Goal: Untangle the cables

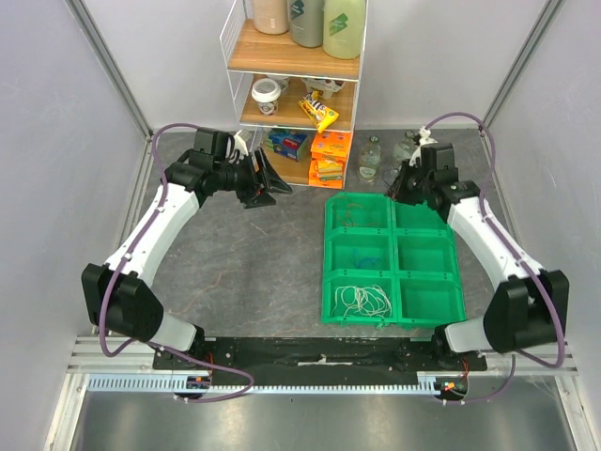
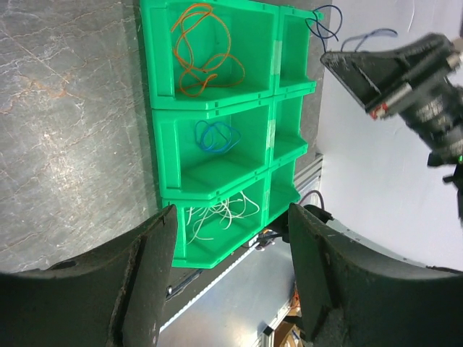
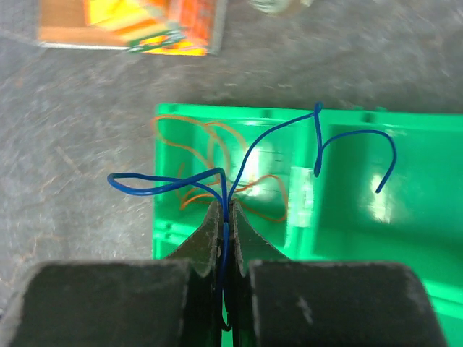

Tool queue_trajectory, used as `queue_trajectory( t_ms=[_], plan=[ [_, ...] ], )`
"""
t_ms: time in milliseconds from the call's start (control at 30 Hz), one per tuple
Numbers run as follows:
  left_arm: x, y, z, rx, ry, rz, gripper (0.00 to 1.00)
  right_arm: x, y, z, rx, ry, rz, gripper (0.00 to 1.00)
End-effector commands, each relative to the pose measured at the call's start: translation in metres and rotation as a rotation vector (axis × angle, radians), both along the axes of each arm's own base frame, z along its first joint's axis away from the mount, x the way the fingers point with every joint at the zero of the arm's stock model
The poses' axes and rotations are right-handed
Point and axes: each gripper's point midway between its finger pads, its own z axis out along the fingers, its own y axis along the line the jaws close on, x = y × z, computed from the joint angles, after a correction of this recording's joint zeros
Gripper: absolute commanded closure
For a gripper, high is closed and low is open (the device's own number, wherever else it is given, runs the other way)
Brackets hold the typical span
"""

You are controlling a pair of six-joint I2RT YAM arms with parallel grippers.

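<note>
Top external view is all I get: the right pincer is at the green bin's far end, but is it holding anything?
Observer: Yes, the right wrist view shows the right pincer shut on a thin blue cable, loose ends above the green bin.
Operator: And the left pincer?
Observer: The left pincer is open and empty in its own view.
Operator: Any blue already binned?
Observer: Yes, a second blue coil lies in a middle compartment.

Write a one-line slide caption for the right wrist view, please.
Right gripper, shut on a blue cable, holds it above a green tray with an orange cable in one compartment.
</note>
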Motion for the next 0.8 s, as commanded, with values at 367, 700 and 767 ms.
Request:
queue_trajectory(
  t_ms=[367, 700, 767],
  plan=[
    [0.001, 0.005, 0.026, 0.056, -0.133, -0.075, 0.32, -0.008, -0.064, -0.094, 0.108, 0.677, -0.352, 0.99],
    [0.008, 0.006, 0.021, 0.086, -0.137, -0.082, 0.32, -0.039, -0.092, -0.077, 0.022, 0.622, -0.42, 1.0],
    [0.013, 0.004, 0.018, 0.082, -0.124, -0.084, 0.32, -0.042, -0.093, -0.081, 0.018, 0.634, -0.422, 1.0]
  ],
)
